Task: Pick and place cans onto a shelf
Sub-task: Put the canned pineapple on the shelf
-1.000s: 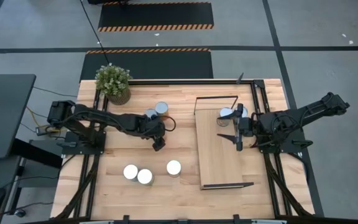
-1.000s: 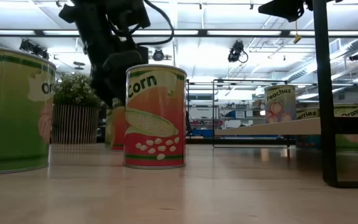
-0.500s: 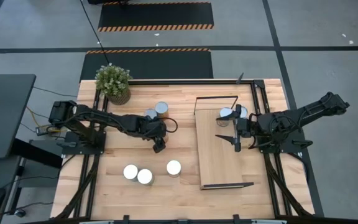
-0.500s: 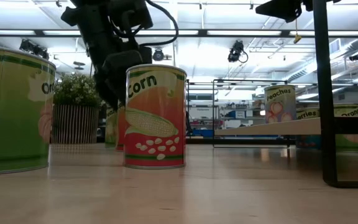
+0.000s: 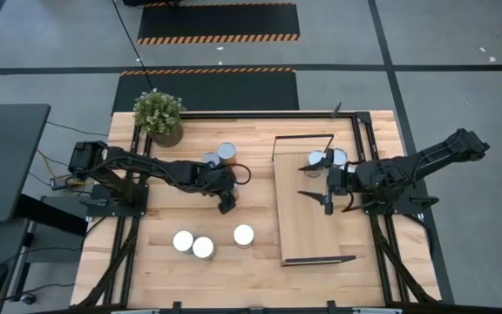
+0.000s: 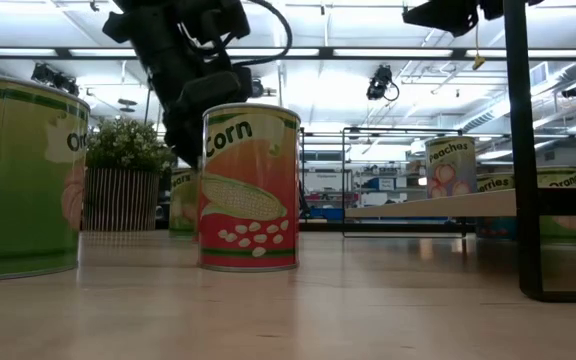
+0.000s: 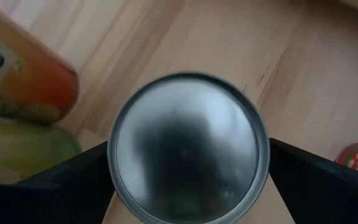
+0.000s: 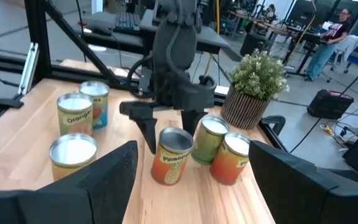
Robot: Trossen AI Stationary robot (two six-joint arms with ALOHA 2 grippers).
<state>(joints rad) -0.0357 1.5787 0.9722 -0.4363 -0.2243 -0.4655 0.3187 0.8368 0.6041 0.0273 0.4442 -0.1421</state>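
Note:
My left gripper (image 5: 225,203) stands over the table's middle, closed around a Pineapple can (image 8: 173,155) whose silver top fills the left wrist view (image 7: 188,149). My right gripper (image 5: 321,196) hangs open and empty above the light-wood shelf (image 5: 299,222). One can stands on the shelf's far end. Two more cans (image 5: 212,160) (image 5: 227,151) stand upright on the table beside the plant. Three cans (image 5: 182,241) (image 5: 203,248) (image 5: 244,235) stand near the front; the last is the Corn can (image 6: 250,187). My left gripper has the Pineapple can between its two fingers (image 7: 67,183), one on each side of the can's wall just under the rim (image 7: 112,158). The fingers come from above, pointing down. The can is upright; its base looks level with the table in the right wrist view.
A potted plant (image 5: 158,115) stands at the far left corner. The shelf's black frame ends (image 5: 303,137) (image 5: 321,259) rise at its far and near ends. Bare tabletop (image 5: 172,201) lies between the can groups. People and desks show in the room beyond the table.
My right gripper has drawn a little toward the table's near edge, away from the one can on the shelf. My left gripper has shifted slightly toward the right edge.

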